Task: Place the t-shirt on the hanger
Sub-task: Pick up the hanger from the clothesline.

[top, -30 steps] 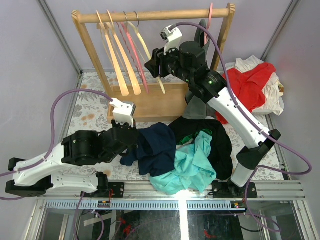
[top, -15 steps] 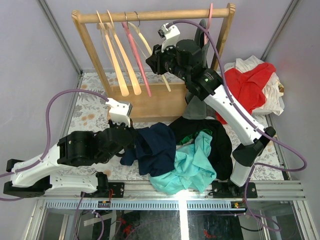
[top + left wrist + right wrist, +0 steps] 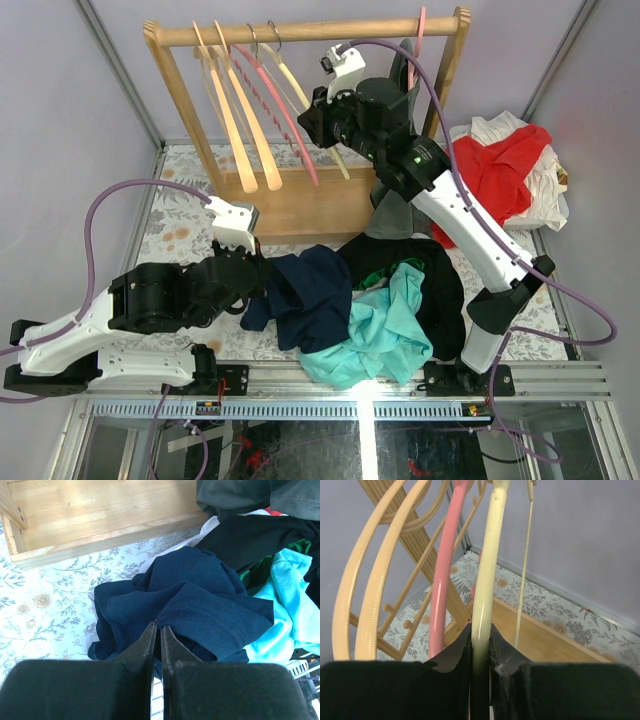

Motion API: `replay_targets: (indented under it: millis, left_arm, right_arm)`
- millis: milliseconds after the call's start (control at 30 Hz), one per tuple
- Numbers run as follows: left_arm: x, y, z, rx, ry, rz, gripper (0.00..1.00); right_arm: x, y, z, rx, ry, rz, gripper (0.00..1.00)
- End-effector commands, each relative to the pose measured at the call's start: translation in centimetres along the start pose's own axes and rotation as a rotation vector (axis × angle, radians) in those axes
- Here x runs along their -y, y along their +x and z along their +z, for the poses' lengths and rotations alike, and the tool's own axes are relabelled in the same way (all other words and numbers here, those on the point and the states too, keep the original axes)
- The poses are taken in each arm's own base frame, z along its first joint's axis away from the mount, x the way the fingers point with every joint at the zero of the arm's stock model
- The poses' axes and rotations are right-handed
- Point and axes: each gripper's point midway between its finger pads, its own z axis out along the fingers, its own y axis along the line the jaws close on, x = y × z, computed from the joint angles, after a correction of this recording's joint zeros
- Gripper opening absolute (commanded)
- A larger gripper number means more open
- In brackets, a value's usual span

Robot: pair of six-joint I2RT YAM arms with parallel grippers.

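The dark navy t-shirt (image 3: 310, 295) lies crumpled on the table in front of the rack; in the left wrist view (image 3: 200, 600) its ribbed hem sits at my fingertips. My left gripper (image 3: 262, 283) (image 3: 157, 625) is shut on the t-shirt's left edge, well above the table. The cream hanger (image 3: 290, 85) (image 3: 487, 555) hangs by its metal hook from the rack's rod. My right gripper (image 3: 318, 118) (image 3: 480, 630) is shut on the hanger's lower arm, holding it swung out to the right.
The wooden rack (image 3: 300, 32) also carries two light-wood hangers (image 3: 235, 120) and a pink hanger (image 3: 285, 115) (image 3: 445, 570) pressed beside the cream one. A black garment (image 3: 440, 280) and a teal top lie right of the t-shirt; a grey-green top hangs from the rack; red and white clothes (image 3: 505, 170) lie far right.
My right gripper has moved slightly with the cream hanger's arm, and the pink hanger has swung along with it. My left arm has shifted slightly, still on the t-shirt.
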Motion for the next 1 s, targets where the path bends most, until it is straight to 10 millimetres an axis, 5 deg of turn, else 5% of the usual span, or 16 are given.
replay_targets:
  millis: [0,167,433,700,967]
  left_arm:
    - [-0.5,-0.7,-0.1,0.033,-0.021,-0.032,0.00]
    - [-0.4,-0.7,-0.1,0.033,-0.021,-0.032,0.00]
    - [-0.2,-0.7,0.1,0.029,-0.022,-0.029,0.00]
    - [0.2,-0.6,0.5,0.022,-0.029,-0.014,0.00]
    - [1.0,0.0,1.7,0.006,-0.047,0.011,0.00]
  right_arm:
    - [-1.0,-8.8,-5.0,0.230,-0.020,-0.012,0.00]
    - [-1.3,-9.4,-5.8,0.215,-0.028,-0.016,0.00]
    - [0.2,-5.9,-7.1,0.055,0.045,-0.019,0.00]
    - [-0.1,-3.5,-13.2,0.049,0.006,-0.008,0.00]
    - [-1.2,-2.0,-22.4,0.061,-0.079,0.023,0.00]
